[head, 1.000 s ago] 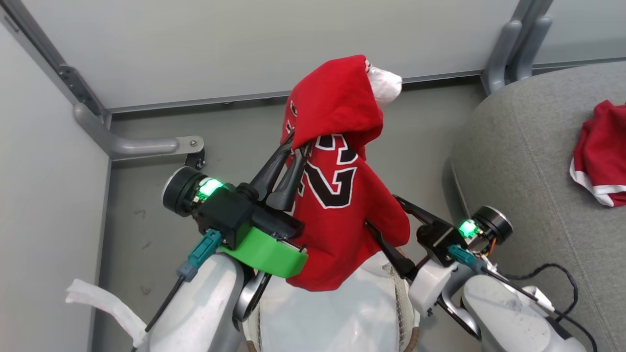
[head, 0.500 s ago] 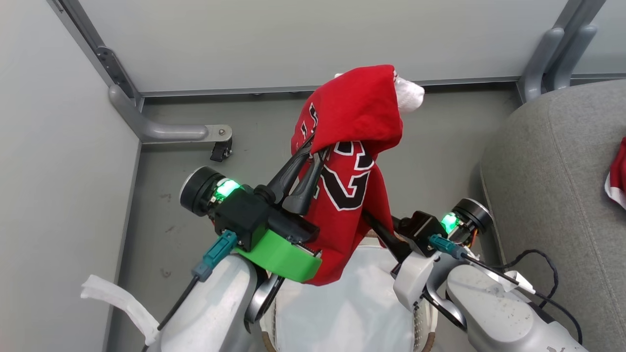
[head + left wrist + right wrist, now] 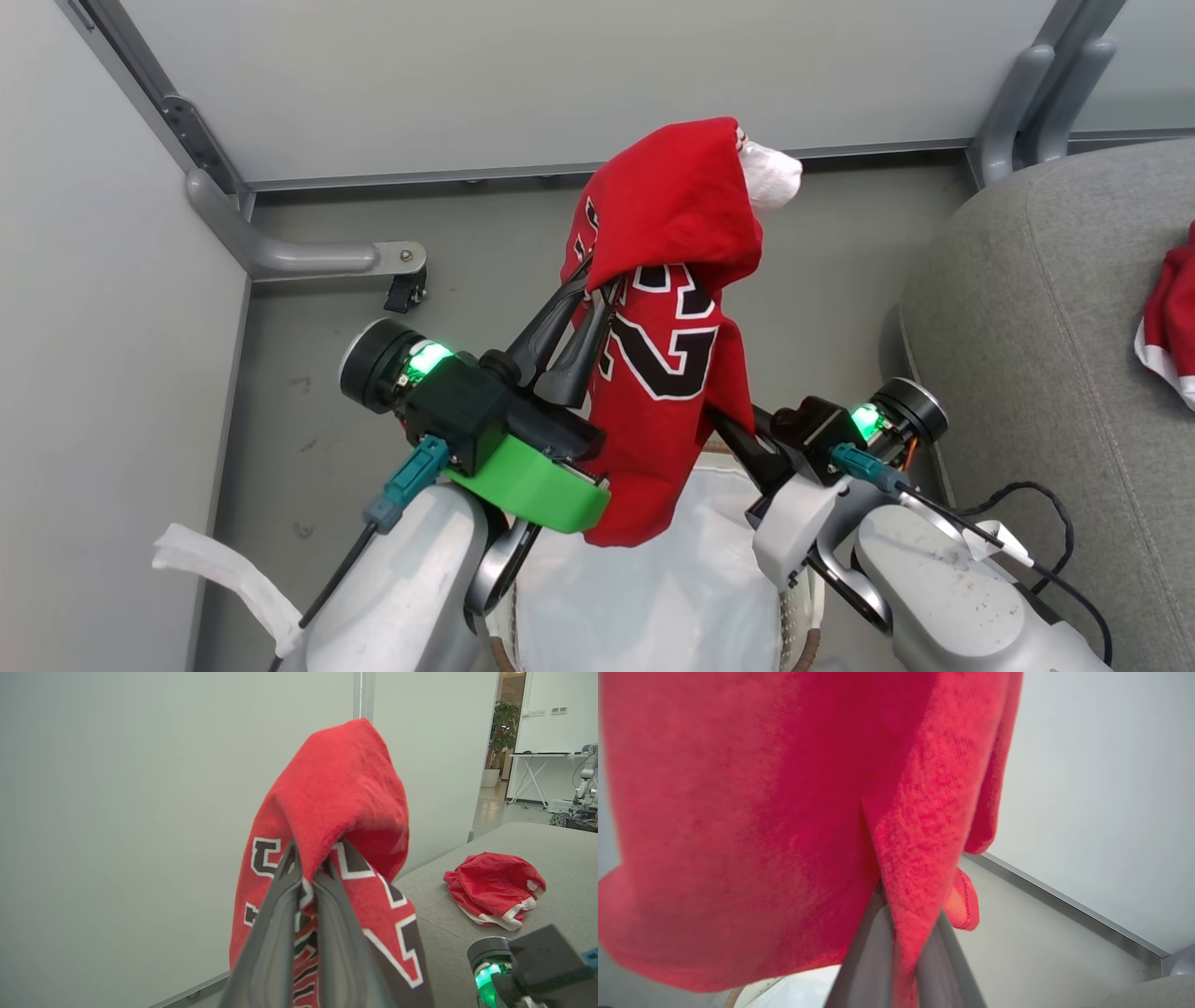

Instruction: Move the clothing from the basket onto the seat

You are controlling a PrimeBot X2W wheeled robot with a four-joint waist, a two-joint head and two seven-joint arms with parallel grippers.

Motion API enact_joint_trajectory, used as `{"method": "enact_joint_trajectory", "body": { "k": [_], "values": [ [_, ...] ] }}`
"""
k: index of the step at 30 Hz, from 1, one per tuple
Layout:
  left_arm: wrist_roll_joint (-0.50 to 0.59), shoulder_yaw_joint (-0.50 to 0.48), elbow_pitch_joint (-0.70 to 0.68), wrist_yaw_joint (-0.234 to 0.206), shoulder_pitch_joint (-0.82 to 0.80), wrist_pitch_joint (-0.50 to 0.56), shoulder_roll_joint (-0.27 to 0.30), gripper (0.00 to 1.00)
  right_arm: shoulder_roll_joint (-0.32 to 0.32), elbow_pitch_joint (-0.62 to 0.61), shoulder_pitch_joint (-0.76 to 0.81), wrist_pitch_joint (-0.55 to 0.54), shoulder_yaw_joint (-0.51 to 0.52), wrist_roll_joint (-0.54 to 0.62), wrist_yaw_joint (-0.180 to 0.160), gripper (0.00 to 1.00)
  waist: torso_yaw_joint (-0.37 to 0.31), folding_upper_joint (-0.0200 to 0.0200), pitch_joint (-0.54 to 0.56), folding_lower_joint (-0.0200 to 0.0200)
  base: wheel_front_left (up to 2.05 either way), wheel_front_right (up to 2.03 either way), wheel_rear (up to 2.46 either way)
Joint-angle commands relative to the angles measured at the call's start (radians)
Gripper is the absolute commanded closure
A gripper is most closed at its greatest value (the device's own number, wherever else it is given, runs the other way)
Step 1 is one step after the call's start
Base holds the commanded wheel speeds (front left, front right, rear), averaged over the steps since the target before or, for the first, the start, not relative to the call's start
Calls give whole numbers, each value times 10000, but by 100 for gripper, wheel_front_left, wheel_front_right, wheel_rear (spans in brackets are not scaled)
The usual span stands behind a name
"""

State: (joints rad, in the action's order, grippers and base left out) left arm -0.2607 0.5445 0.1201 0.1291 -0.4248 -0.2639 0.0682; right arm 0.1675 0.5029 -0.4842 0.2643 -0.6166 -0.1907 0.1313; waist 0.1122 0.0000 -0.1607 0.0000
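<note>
One red jersey point(image 3: 667, 392), soft, limp, light; my left pincer point(image 3: 597, 280) clamps its upper fold; my right pincer point(image 3: 910, 919) clamps its lower edge.

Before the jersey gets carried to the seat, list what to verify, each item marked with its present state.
1. Grip of left end effector on jersey: ok, shut on the fabric.
2. Grip of right end effector on the jersey's lower fold: ok, shut on it.
3. Hem lifted clear of basket: cannot tell; in the head view it overlaps the lining.
4. Bare surface on seat beside the red garment lying there: ok.
5. Basket emptied of clothing: cannot tell; arms and jersey cover part of it.
</note>
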Motion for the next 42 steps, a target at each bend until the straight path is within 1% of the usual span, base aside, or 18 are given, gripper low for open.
{"method": "enact_joint_trajectory", "body": {
  "k": [1, 2, 3, 9, 13, 19, 26, 30, 37, 42],
  "values": [
    [-43, -64, -17, 27, 28, -7, -34, 100, -23, -63, 130, 0, 69, 79, -11, 100, -29, 0, 2, 0, 0, 0, 0],
    [-35, -86, -51, 27, 30, -7, -39, 75, -34, -106, 157, 0, 128, 95, -11, 100, -52, 0, 4, 0, 0, 0, 0],
    [-79, -91, -18, 27, 68, -5, -42, 0, -51, -149, 185, 2, 200, 105, -11, 100, -76, 0, 4, 0, 0, 0, 0],
    [14, -209, 46, 28, 198, -2, -7, 0, -156, -420, 384, 2, 567, 199, -11, 100, -400, 0, -11, 0, 0, 0, 0],
    [85, -302, 149, 28, 259, -1, 72, 0, -308, -645, 499, 2, 764, 233, -11, 100, -890, 0, -23, 0, 0, 0, 0],
    [147, -322, 272, 28, 407, 1, 215, 0, -516, -1083, 649, 8, 954, 231, -11, 100, -2095, 0, -87, 0, 0, 0, 0],
    [137, -233, 376, 28, 546, 0, 425, 0, -781, -1593, 929, 8, 1191, 183, -11, 100, -4001, 0, -254, 0, 0, 0, 0],
    [136, -137, 403, 28, 509, 1, 527, 0, -869, -1862, 1141, 8, 1461, 130, -11, 100, -4919, 0, -412, 0, 0, 0, 0],
    [63, 93, 562, 28, 501, 1, 679, 0, -1037, -2215, 1476, 8, 1930, 155, -11, 100, -6058, 0, -638, 0, 0, 0, 0],
    [42, 244, 643, 28, 544, 1, 792, 0, -1101, -2517, 1577, 8, 2265, 118, -12, 100, -6551, 0, -831, 0, 0, 0, 0]
  ]
}}
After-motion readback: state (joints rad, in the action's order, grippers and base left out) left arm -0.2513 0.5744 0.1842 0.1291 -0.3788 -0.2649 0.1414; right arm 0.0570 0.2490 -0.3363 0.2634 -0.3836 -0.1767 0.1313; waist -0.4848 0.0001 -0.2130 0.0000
